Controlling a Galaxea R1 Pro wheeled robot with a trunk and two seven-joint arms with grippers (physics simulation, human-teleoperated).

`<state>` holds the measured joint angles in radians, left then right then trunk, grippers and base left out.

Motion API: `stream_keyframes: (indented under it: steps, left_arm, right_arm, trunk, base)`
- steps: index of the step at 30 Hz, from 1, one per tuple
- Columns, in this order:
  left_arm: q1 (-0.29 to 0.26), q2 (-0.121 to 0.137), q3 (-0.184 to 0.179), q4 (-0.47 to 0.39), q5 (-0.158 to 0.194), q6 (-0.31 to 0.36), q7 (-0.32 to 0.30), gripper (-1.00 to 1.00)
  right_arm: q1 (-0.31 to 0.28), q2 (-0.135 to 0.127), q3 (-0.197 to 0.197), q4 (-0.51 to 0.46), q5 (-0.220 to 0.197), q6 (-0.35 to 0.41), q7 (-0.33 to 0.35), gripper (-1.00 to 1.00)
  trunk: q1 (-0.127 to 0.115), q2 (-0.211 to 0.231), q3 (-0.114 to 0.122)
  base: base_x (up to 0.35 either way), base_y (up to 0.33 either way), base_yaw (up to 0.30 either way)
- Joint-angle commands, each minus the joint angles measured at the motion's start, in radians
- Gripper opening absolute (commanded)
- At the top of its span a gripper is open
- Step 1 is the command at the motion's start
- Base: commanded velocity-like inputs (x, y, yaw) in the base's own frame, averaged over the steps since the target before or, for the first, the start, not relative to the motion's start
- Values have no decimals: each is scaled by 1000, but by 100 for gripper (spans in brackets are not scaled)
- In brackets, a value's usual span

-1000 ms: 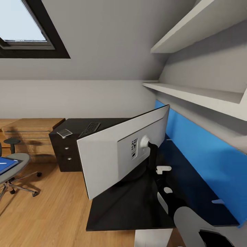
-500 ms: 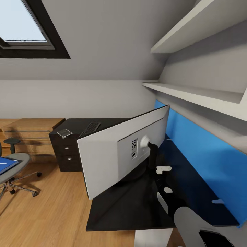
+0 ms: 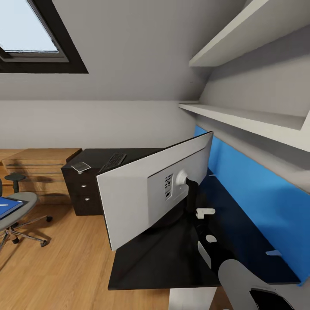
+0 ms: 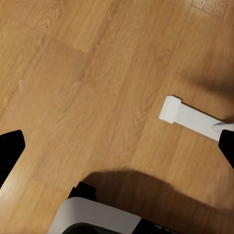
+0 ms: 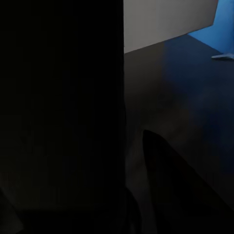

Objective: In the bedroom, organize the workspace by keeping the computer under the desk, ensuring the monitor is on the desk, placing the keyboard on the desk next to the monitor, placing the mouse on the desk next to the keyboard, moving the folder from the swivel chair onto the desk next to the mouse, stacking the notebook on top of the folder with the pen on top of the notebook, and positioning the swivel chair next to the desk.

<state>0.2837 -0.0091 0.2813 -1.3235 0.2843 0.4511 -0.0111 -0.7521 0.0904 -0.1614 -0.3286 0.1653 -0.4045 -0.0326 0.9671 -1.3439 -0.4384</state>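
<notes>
The monitor (image 3: 148, 196) is seen from behind in the head view, its pale grey back panel turned toward the camera and tilted. It stands on the black counter (image 3: 159, 262), on a curved black stand (image 3: 191, 193) fixed to the round mount at the panel's middle. The right arm (image 3: 206, 247) reaches in over the counter toward that stand; the right claw (image 3: 199, 214) is seen close by the stand, but whether its fingers are apart or together, or clamped on anything, cannot be told. In the right wrist view most of the picture is taken up by a dark surface just before the camera, beside which a strip of the dark counter top and the blue wall panel (image 5: 214, 27) are shown.

The keyboard (image 3: 113, 162) lies on the far wing of the counter, above the dark drawer unit (image 3: 84, 191) with its round silver knobs. A small flat grey object (image 3: 81, 167) lies near it at the counter's corner; what it is cannot be told. The swivel chair (image 3: 15, 215) stands well apart from the counter on the wooden floor (image 3: 56, 267), and the blue folder (image 3: 6, 206) is carried on its seat.

In the left wrist view the left claw (image 4: 117, 148) is held wide apart over the floor, with nothing between its fingers; a white leg foot (image 4: 187, 117) is seen on the boards.
</notes>
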Motion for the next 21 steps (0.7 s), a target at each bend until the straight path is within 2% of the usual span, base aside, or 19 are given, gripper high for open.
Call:
stream_keyframes:
  steps: [1,12,21]
  left_arm:
    - [0,-1,2,-2,8,6,-1,100]
    - [0,0,2,-2,7,6,-1,100]
    - [0,0,2,-2,7,6,-1,100]
  right_arm:
    - [-1,0,2,1,2,-4,-6,-100]
    - [-1,0,2,3,3,-4,-6,-100]
    - [-1,0,2,5,3,-4,-6,-100]
  trunk:
    - [0,-1,-1]
    - [0,-1,-1]
    - [0,-1,-1]
  base:
    - [74,-41,0]
    - [57,-46,0]
    - [2,-162,0]
